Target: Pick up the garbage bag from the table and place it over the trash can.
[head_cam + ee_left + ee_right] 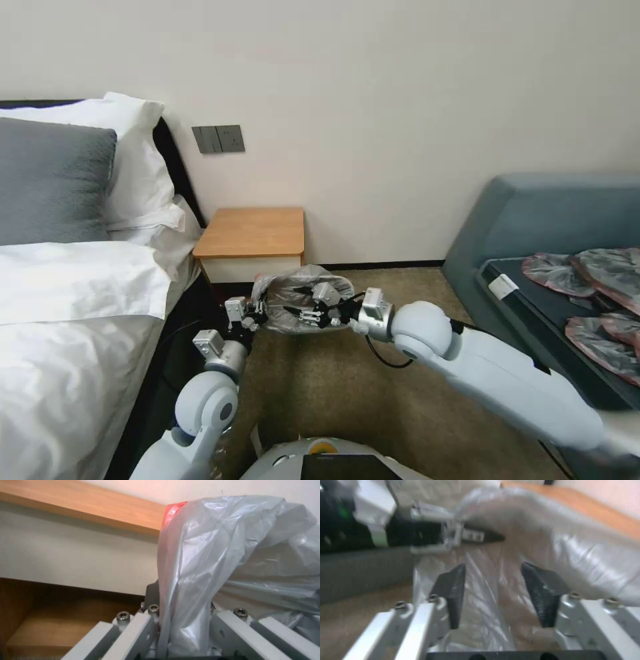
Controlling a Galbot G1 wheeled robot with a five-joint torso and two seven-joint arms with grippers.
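Holding thin translucent grey plastic garbage bag w/ pinkish-red rim in front of orange-brown wood table, left gripper clamping its left edge, right gripper spread apart inside its open mouth.

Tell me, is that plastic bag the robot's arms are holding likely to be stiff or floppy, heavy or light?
Probably floppy: the garbage bag crumples and folds where the left gripper is shut on it. Likely very light, since the film looks thin and see-through. It may be slippery too: its surface is glossy between the right gripper's open fingers.
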